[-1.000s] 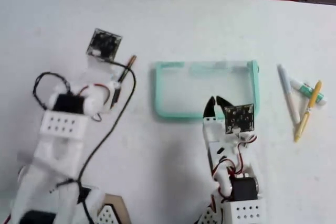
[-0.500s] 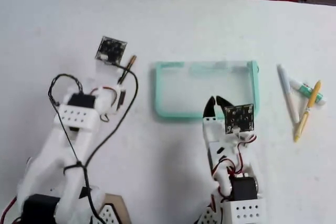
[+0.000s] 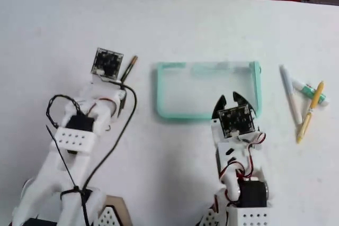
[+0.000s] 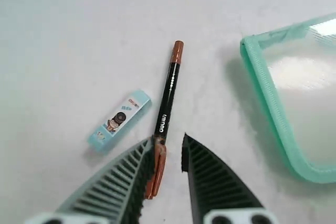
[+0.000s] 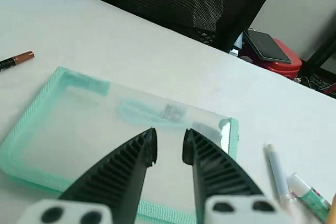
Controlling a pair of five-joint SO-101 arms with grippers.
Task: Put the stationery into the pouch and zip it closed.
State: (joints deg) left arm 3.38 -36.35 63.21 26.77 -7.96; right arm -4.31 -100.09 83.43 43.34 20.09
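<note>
Left gripper [image 4: 169, 141]: narrowly parted, gripping nothing | black pen [image 4: 167, 98]: on table, brown end against 1 finger's inner edge | right gripper [image 5: 169, 139]: slightly parted, empty, over pouch [image 3: 180, 116] near rim.

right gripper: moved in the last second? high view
Yes. The right gripper has shifted sideways along the near edge of the pouch, toward the pens. The pouch itself lies where it was.

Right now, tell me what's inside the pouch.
No stationery shows through the clear pouch; pens lie outside it. The right gripper covers part of its near edge.
</note>
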